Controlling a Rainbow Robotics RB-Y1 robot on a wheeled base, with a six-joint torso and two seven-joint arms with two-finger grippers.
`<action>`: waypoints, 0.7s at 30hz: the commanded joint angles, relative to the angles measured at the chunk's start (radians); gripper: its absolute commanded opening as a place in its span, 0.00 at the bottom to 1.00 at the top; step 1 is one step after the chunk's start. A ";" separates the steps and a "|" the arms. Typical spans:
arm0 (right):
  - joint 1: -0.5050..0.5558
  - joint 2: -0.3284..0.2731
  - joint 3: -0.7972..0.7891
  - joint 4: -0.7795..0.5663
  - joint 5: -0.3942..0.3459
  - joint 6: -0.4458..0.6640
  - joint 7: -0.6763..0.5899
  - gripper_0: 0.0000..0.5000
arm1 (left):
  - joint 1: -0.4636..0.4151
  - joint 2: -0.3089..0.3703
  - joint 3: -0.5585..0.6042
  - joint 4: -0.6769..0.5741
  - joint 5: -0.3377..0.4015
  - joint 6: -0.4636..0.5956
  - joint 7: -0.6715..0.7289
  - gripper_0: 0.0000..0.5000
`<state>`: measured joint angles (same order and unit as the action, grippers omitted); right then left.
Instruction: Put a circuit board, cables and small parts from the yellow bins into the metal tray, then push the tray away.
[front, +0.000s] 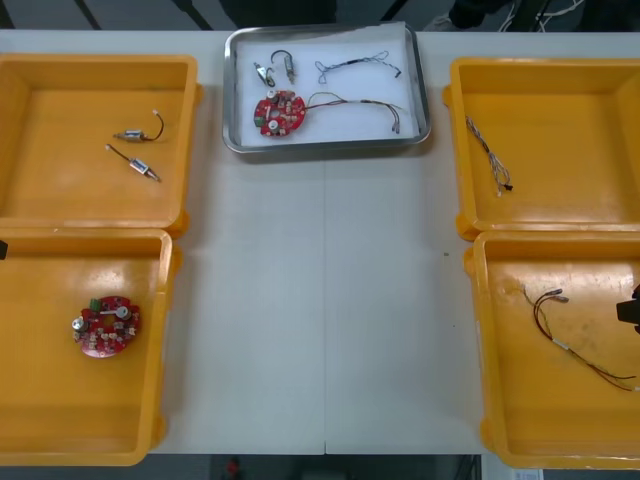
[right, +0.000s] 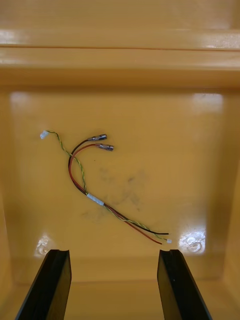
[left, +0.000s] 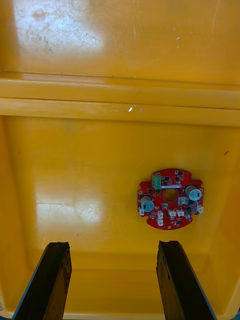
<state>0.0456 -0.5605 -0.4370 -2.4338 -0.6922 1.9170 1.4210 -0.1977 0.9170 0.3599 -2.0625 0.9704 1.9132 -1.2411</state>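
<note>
Front view: tray, upper centre of worktop, loaded with board, cables and small parts; seemingly pushed clear.
Right wrist view: right end effector, fingers apart, idle over leftover cable.
Left wrist view: left end effector, fingers apart, over spare board.

Under me lies the light table. A thin seam crosses its top, running from my side toward the far edge. A small dark speck sits on the tabletop to the right of that seam. Beyond the far edge I see dark floor, with loose white cords toward my right. Past the near edge there is a small red spot; I cannot tell what it is.
</note>
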 joint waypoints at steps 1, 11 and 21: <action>0.036 0.004 -0.022 -0.036 0.006 0.003 -0.036 1.00 | 0.017 0.003 0.025 -0.024 0.004 0.003 -0.080 1.00; 0.036 0.004 -0.022 -0.036 0.006 0.003 -0.036 1.00 | 0.017 0.003 0.025 -0.024 0.004 0.003 -0.080 1.00; 0.036 0.004 -0.022 -0.036 0.006 0.003 -0.036 1.00 | 0.017 0.003 0.025 -0.024 0.004 0.003 -0.080 1.00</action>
<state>0.0604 -0.5605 -0.4370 -2.4340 -0.6916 1.9170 1.4210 -0.1977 0.9170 0.3599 -2.0625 0.9704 1.9132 -1.2411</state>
